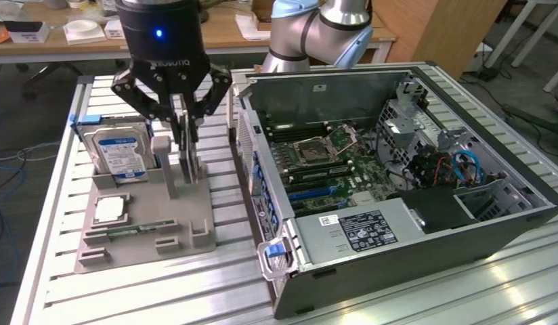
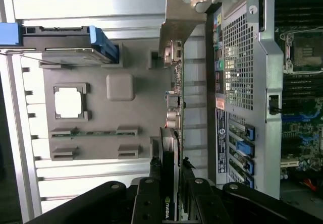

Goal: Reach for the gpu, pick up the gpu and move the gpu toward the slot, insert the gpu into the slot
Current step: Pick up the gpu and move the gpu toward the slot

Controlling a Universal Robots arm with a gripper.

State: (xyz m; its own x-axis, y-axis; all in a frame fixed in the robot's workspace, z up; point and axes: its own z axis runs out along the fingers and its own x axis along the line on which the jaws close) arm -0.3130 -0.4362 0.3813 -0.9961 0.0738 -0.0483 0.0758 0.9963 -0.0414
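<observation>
Ribbed aluminium table [image 1: 125,291], flat dark gpu [image 2: 170,186]

gripper [image 1: 183,134]: clamped on gpu's upper edge
gpu [image 1: 194,162]: upright above holder [image 1: 143,237], directly beneath gripper
hard drive [image 1: 116,152]: just beside gripper

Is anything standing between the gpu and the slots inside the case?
Yes: the case's rear wall rises between the gpu, upright above the grey holder, and the motherboard slots. Above that wall nothing visible blocks.

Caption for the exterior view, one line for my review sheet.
The gripper clamps the upright gpu above the gray fixture tray beside the open computer case.
</observation>
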